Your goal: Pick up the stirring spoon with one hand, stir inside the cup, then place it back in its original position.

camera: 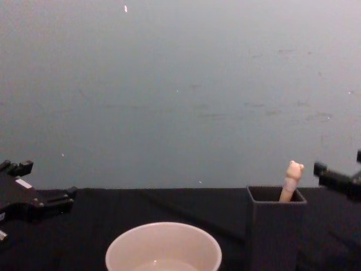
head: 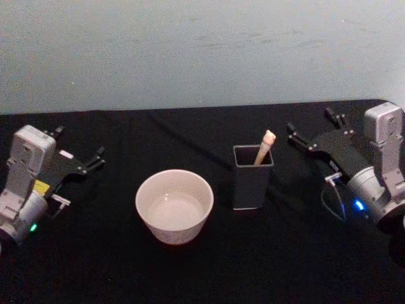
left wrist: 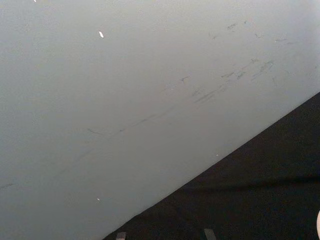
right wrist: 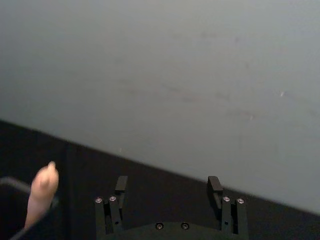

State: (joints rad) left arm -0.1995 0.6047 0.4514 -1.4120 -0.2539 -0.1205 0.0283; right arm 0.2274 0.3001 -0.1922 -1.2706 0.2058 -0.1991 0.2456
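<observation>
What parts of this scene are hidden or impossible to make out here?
- The stirring spoon: its bowl and neck sit inside the dark holder, hidden by its walls in the head and chest views.
- The cup: its lower part is cut off by the chest view's bottom edge.
- The right hand: cut off by the chest view's right edge.

One cup (head: pixel 174 206), wide, round and pale cream. One holder (head: pixel 252 177), dark grey and square-sided. One spoon (head: pixel 264 146), with its beige handle and tiny bear head showing above the holder's rim. Two robot arms, each ending in one black tool: the left tool (head: pixel 88 163) and the right tool (head: pixel 314 130). One table (head: pixel 190 272), covered in black. One pale wall (head: pixel 202 50) behind it.
</observation>
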